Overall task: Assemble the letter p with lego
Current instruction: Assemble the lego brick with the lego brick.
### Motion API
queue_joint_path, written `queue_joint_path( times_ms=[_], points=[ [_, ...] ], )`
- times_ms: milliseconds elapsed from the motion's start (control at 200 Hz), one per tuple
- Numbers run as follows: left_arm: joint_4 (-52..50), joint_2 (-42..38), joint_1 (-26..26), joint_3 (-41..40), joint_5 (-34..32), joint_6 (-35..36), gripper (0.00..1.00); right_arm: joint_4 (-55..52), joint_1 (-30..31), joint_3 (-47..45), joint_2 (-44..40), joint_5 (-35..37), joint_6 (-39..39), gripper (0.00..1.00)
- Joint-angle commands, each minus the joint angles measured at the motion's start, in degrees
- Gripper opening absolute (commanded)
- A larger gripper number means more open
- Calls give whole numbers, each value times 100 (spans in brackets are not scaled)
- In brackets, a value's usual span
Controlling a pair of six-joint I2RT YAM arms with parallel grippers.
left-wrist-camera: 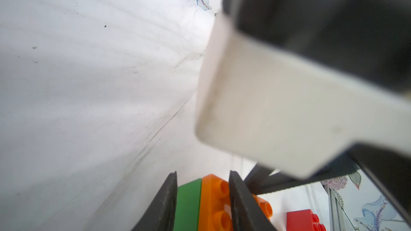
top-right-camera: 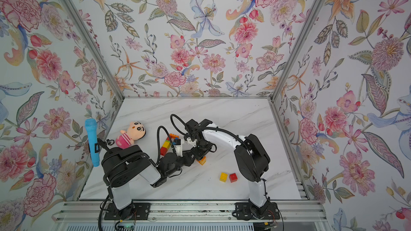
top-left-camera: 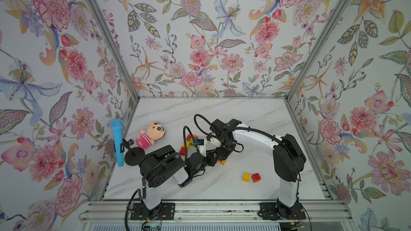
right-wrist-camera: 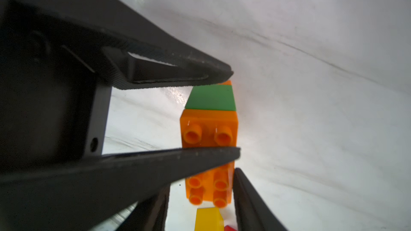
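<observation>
**Bright, Even Light**

In both top views the table [top-left-camera: 222, 112] is lit brightly and diffusely; only faint shadows are cast on it. The floral walls [top-left-camera: 44, 85] around the table are splayed by a wide-angle lens. A white arm link [left-wrist-camera: 278, 107] above the table is blurred in the left wrist view. The lego [right-wrist-camera: 209, 130] is rendered sharp in the right wrist view, with glare on the table beside it.

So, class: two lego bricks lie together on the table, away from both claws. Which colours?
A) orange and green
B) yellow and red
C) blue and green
B: in both top views a yellow brick and a red brick lie side by side on the marble table.
</observation>
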Motion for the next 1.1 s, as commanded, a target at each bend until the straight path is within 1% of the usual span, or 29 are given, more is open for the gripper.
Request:
queue_joint_path(
  times_ms=[0,150,260,480,686,951,1096],
  points=[
    [-429,-22,-96,-52,-63,196,40,-17,-78,-123,-334,-121,9,50],
    [-444,-24,-106,-60,-85,196,41,24,-223,-278,-555,35,87,46],
    [-447,-27,-107,-47,-85,200,41,29,-292,-357,-544,221,108,44],
    [-476,-19,-106,-39,-94,213,40,102,-227,-403,-355,25,95,30],
    [-490,-39,-127,-38,-116,213,41,190,-194,-407,-232,28,114,27],
    [-530,-52,-142,-29,-137,231,41,205,-182,-516,-69,133,139,18],
    [-550,-49,-140,-22,-151,231,41,222,-161,-680,-45,267,162,17]
  ],
)
